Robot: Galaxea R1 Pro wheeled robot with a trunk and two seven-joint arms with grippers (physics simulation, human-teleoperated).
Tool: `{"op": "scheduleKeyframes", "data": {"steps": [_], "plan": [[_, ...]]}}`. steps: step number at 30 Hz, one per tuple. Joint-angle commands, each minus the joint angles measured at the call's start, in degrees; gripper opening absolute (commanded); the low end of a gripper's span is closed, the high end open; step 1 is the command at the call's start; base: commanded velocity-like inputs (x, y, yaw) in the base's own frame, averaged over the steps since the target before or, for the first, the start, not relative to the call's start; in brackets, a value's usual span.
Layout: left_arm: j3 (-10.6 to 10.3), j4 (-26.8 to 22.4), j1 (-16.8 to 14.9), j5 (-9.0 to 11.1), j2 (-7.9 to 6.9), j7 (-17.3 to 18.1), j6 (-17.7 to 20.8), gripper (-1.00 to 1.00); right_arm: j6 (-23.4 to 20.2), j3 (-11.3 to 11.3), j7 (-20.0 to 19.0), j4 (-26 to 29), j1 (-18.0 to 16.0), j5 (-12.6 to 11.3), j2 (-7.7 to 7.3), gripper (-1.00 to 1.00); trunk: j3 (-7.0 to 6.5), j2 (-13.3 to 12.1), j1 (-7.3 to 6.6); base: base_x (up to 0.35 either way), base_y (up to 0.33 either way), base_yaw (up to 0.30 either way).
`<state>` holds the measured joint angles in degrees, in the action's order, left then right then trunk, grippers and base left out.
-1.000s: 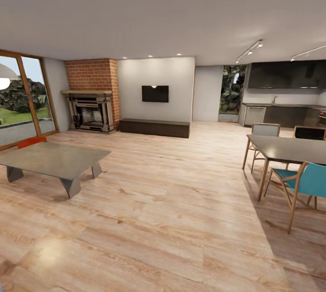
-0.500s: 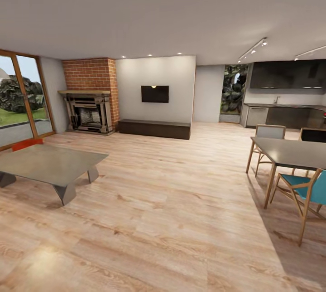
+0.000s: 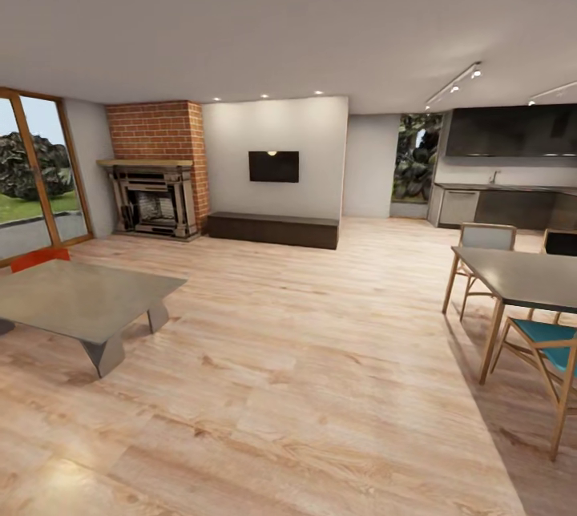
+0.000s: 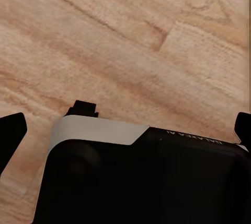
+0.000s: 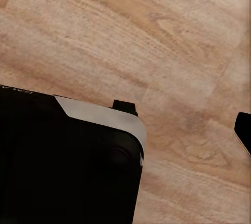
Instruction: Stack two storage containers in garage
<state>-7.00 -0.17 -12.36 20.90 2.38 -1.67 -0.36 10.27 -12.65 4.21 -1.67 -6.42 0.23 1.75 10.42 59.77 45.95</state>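
Orange-red container ahead on my left

An orange-red plastic bin (image 3: 38, 259) peeks past the grey low table's (image 3: 80, 300) far left edge, nearer my left arm; whether either gripper is open, I cannot tell.

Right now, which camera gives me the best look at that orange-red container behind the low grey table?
The head view: the container peeks out behind the low table's far edge, mostly hidden. Both wrist views look down at wood floor and the robot's dark body.

Open wood floor (image 3: 304, 356) runs up the middle; low grey surface (image 3: 80, 300) blocks lower left, dining table (image 3: 529, 276) and chairs (image 3: 545, 348) the right.
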Motion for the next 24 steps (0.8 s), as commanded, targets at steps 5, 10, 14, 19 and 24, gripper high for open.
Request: {"op": "scheduleKeyframes", "data": {"steps": [5,10,14,19,24], "plan": [[-0.5,-0.01,-0.04,0.44,0.05,-0.12,-0.04,1.0,0.27,-0.36,0.27,-0.18,-0.08,0.02,0.09,1.0,0.08,0.04,0.04,0.331,0.0,0.0],[-0.51,-0.01,-0.03,0.46,0.04,-0.14,-0.07,1.0,0.33,-0.37,0.27,-0.18,-0.08,-0.01,0.03,1.0,0.08,0.04,0.04,0.332,0.0,0.0],[-0.49,-0.01,-0.03,0.46,0.03,-0.17,-0.08,1.0,0.35,-0.4,0.27,-0.18,-0.08,0.02,0.02,1.0,0.08,0.04,0.04,0.331,0.0,0.0],[-0.5,-0.01,-0.03,0.46,0.05,-0.16,-0.08,1.0,0.28,-0.42,0.27,-0.18,-0.08,0.03,0.14,1.0,0.08,0.04,0.04,0.332,0.0,0.0],[-0.5,-0.01,-0.03,0.46,0.08,-0.16,-0.08,1.0,0.28,-0.4,0.27,-0.18,-0.08,0.03,0.16,1.0,0.08,0.04,0.04,0.332,0.0,0.0]]}}
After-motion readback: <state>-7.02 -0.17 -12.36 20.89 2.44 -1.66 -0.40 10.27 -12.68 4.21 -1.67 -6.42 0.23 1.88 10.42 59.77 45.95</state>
